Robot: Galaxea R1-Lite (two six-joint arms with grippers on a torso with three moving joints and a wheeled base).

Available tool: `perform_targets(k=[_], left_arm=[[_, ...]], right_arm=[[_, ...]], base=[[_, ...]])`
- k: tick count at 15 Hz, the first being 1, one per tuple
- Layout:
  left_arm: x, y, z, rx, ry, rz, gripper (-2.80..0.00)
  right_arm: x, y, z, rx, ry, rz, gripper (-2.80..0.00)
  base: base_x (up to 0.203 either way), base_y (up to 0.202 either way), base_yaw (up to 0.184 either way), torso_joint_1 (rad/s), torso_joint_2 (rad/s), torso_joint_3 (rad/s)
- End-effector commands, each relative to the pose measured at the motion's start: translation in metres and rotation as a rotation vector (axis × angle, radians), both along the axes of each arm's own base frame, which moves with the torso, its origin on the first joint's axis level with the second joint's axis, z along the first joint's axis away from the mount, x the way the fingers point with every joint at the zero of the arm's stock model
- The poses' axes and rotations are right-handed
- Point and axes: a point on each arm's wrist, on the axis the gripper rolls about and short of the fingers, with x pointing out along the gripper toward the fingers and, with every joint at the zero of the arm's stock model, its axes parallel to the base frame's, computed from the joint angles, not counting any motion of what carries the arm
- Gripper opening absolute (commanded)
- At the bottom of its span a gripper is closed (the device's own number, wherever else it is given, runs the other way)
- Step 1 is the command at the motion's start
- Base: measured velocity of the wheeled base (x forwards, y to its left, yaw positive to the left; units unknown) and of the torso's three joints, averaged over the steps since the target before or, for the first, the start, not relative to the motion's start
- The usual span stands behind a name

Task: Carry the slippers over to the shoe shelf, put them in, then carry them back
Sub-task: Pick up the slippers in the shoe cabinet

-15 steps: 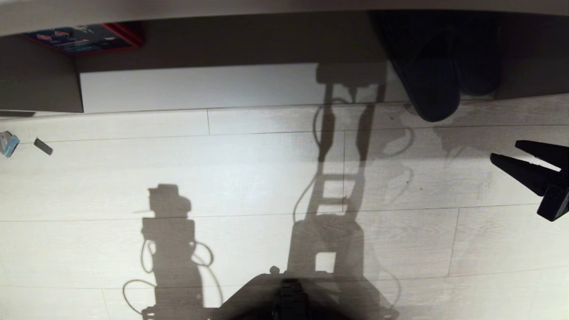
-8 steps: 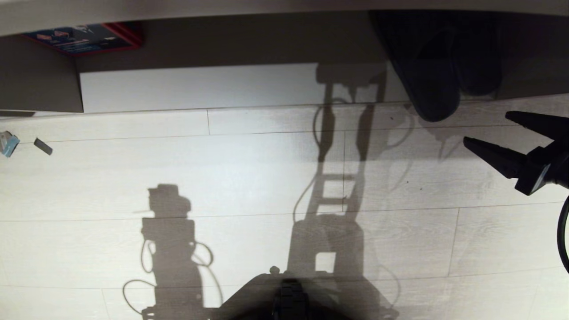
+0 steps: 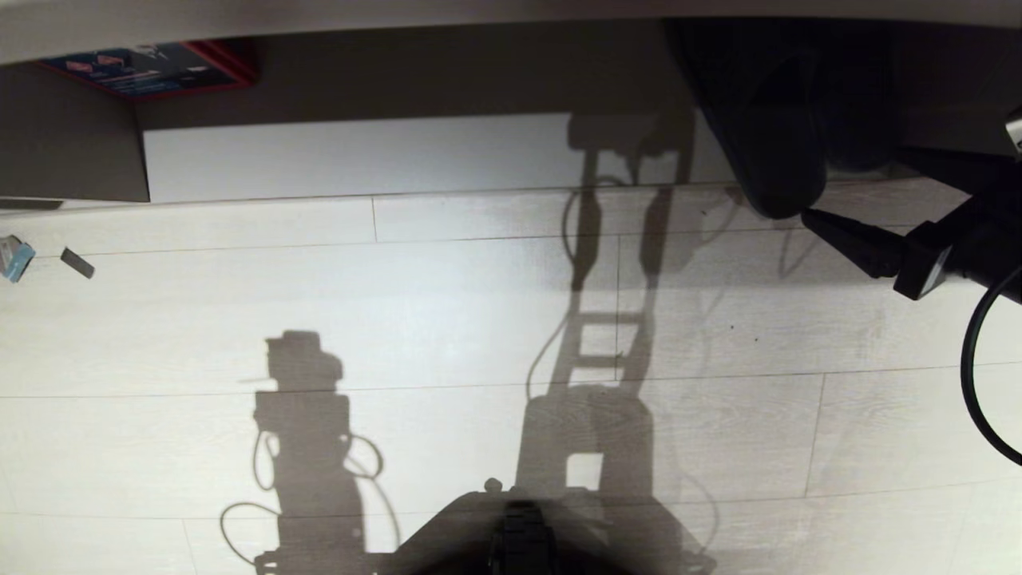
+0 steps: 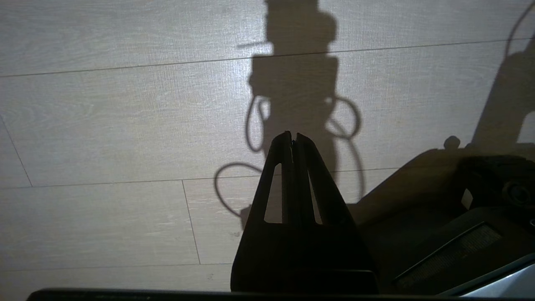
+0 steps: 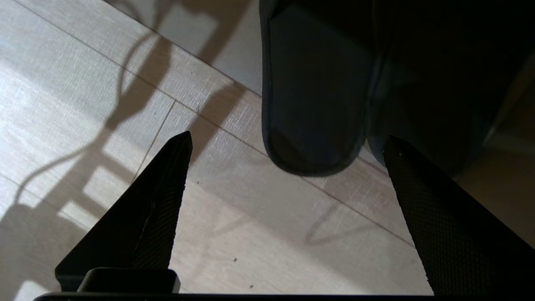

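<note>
The right gripper (image 5: 288,140) has swung in from the side toward the slippers (image 3: 778,152) and spread its jaws wide; they now hang released, straddling the heel of the nearer slipper without touching it. The slippers (dark, plain, side by side) lie in the shoe shelf (image 3: 399,156), heels poking out over the floor (image 3: 447,319). The left gripper (image 4: 292,138) hangs clenched, well away from the shelf.
</note>
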Motion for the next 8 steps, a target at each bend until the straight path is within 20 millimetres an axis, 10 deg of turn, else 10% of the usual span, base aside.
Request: perform_targets(k=[1, 8], left_arm=[[0.001, 0.000, -0.002, 0.000, 0.008, 0.000, -2.80], [0.001, 0.000, -0.002, 0.000, 0.008, 0.000, -2.80]], right_arm=[[0.015, 0.003, 0.002, -0.007, -0.012, 0.008, 0.00], [0.040, 0.003, 0.007, -0.032, -0.071, -0.061, 0.00]], base=[[0.000, 0.000, 0.000, 0.000, 0.00, 0.000], [0.000, 0.000, 0.000, 0.000, 0.00, 0.000]])
